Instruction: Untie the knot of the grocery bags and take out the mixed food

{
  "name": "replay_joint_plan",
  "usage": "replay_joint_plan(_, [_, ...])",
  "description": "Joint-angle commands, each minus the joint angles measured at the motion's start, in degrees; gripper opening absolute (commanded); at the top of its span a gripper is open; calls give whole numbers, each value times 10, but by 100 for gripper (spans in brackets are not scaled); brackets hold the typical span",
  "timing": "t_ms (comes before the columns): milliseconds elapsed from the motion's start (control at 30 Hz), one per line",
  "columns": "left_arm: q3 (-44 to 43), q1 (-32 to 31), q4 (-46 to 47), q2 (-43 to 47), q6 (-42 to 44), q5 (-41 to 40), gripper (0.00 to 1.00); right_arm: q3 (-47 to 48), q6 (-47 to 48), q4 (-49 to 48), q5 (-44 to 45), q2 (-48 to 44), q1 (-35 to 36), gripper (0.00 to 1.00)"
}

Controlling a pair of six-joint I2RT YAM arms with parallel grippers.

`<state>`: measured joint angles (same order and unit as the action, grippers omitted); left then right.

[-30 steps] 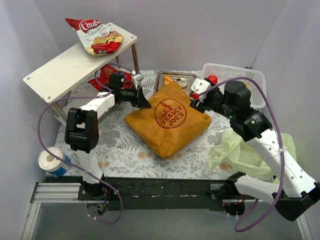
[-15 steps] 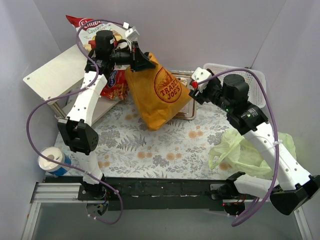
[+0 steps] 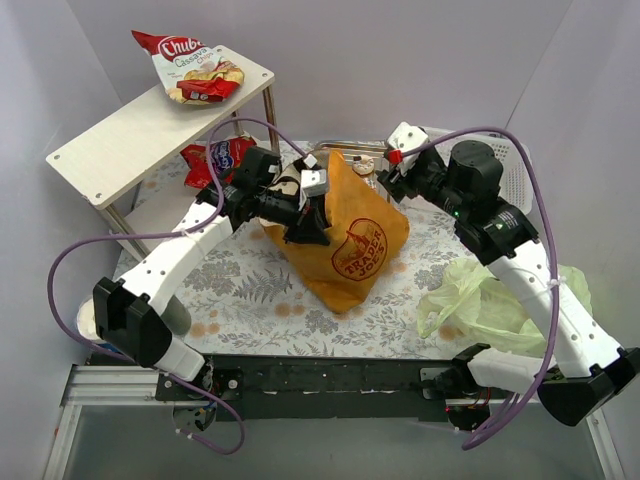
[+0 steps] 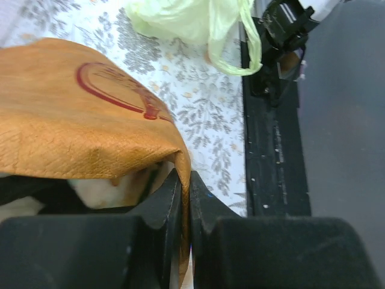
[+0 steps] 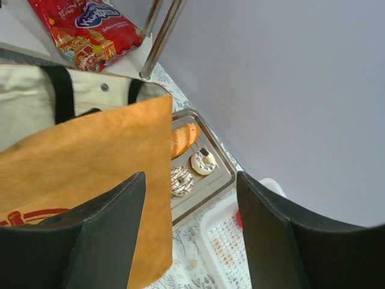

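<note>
1. Left gripper (image 4: pixel 183 198) is clenching the tote (image 3: pixel 350 240) by its fabric edge, with the tote standing tilted at mid-table (image 3: pixel 250 290).
2. Right gripper (image 5: pixel 189 235) is hanging spread wide, grasping nothing, just over the tote's far edge.
3. Donuts (image 5: pixel 180 179) and baguette (image 5: pixel 183 138) are lying on a tray (image 5: pixel 212 182) behind the tote.
4. Green bag (image 3: pixel 480 300) is lying crumpled beside the right arm.

We are recording a mustard-orange tote (image 3: pixel 352 205) with red logo (image 3: pixel 358 250), a pale green bag (image 3: pixel 470 300), a grey-floral tablecloth (image 3: pixel 250 290).
</note>
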<state>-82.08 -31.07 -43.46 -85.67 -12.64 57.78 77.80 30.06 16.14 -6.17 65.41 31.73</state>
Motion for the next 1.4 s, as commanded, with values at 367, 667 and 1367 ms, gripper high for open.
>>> replay_joint_plan(367, [-112, -105, -96, -21, 191, -114, 0, 239, -233, 32, 50, 267, -10, 92])
replay_joint_plan(667, [-68, -139, -92, 23, 255, -194, 0, 200, -266, 98, -112, 268, -5, 94])
replay_joint_plan(1367, [48, -126, 116, 227, 79, -562, 76, 83, -144, 188, -140, 166, -64, 1])
